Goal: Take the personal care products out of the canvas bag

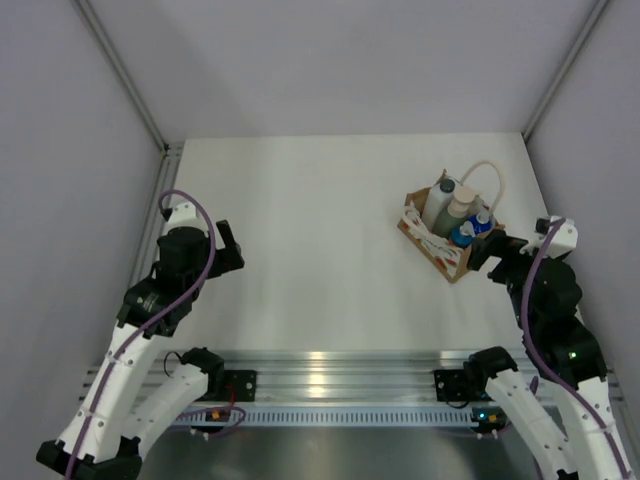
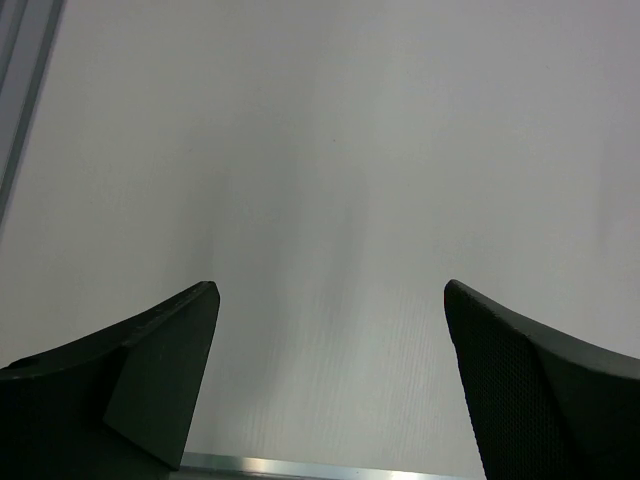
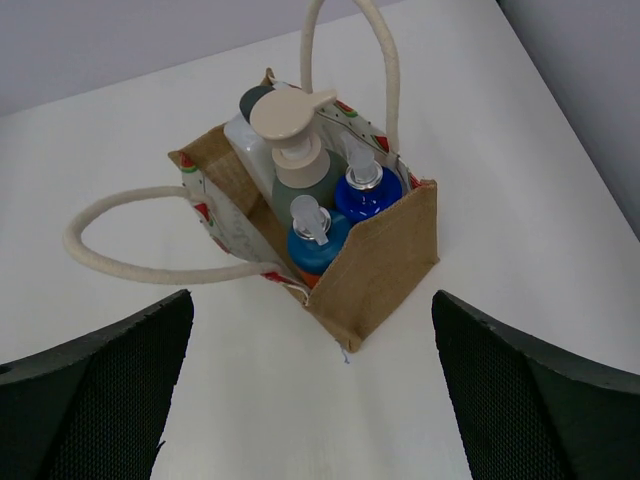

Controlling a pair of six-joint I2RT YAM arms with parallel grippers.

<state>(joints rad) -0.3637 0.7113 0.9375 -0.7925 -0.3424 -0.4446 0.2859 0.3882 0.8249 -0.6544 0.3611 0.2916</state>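
Observation:
The canvas bag [image 1: 440,245] stands upright at the right of the table, also in the right wrist view [image 3: 385,265], with cream loop handles. Inside stand several bottles: two blue ones with white pumps [image 3: 318,240] [image 3: 367,192], a grey-green one with a beige pump [image 3: 297,160], and a white one with a dark cap [image 3: 250,125] behind. My right gripper [image 1: 490,250] [image 3: 312,335] is open and empty, just near of the bag's corner. My left gripper [image 1: 228,245] [image 2: 330,300] is open and empty over bare table at the left.
The white table [image 1: 320,220] is walled by grey panels at left, right and back. An aluminium rail [image 1: 330,365] runs along the near edge by the arm bases. The bag sits close to the right wall.

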